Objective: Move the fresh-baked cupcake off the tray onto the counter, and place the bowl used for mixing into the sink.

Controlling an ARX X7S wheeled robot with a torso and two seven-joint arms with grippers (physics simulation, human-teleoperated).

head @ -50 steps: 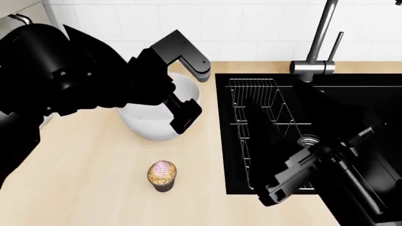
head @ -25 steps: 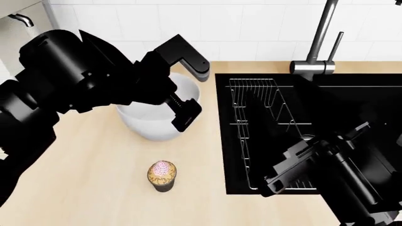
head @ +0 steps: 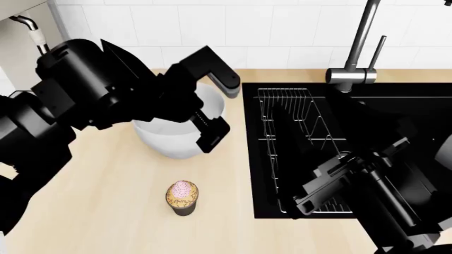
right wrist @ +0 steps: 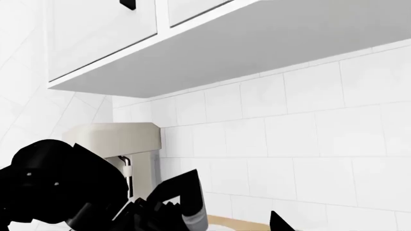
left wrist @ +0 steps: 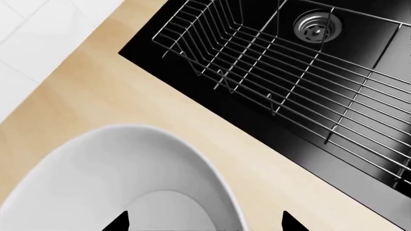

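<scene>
The left gripper [head: 211, 108] reaches down with jaws spread astride the bowl [head: 169, 138] rim (not closed).

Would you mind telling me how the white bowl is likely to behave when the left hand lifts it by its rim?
The bowl looks rigid, so it should keep its shape. Its smooth wall may slip between the left hand's fingers. Held by one side, so deep a bowl would probably tilt.

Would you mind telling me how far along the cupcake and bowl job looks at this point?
Done: the cupcake stands on the counter, no tray in view. In hand: the left gripper straddles the bowl rim, fingers either side. Left: the bowl sits beside the sink, not in it.
</scene>
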